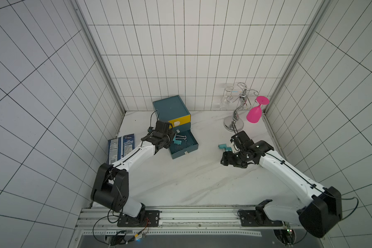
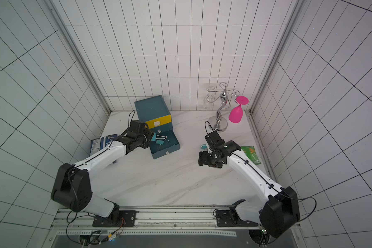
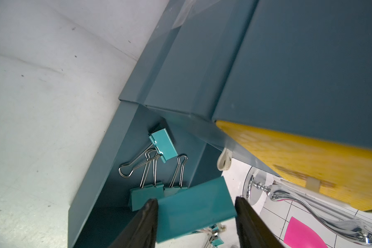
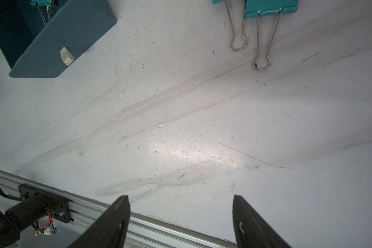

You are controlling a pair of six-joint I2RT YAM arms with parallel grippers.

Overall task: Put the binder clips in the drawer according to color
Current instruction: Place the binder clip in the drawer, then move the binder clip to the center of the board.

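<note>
While the bottom drawer (image 1: 182,155) stood pulled out of the drawer cabinet (image 1: 170,107), the left gripper (image 3: 195,200) held a teal binder clip (image 3: 198,210) over it, both fingers touching its edges.

At least three more teal clips (image 3: 163,146) lay in that drawer, their silver handles crossing, and above it sat the yellow top drawer (image 1: 180,122). Left of centre in both top views, the left wrist covered part of the open drawer, so no full count could be made. Two stray clips (image 1: 222,146) lay on the marble table (image 1: 191,182) right of centre, partly hidden by the right arm and cut off at the upper edge of the right wrist view. The right gripper (image 4: 179,197) hovered near them, jaws wide with nothing between. A chip bag (image 1: 120,148) lay at left. A chrome glass rack (image 1: 237,111) with a pink glass (image 1: 255,114) stood at upper right. A green packet (image 2: 250,153) showed in a top view only.
</note>
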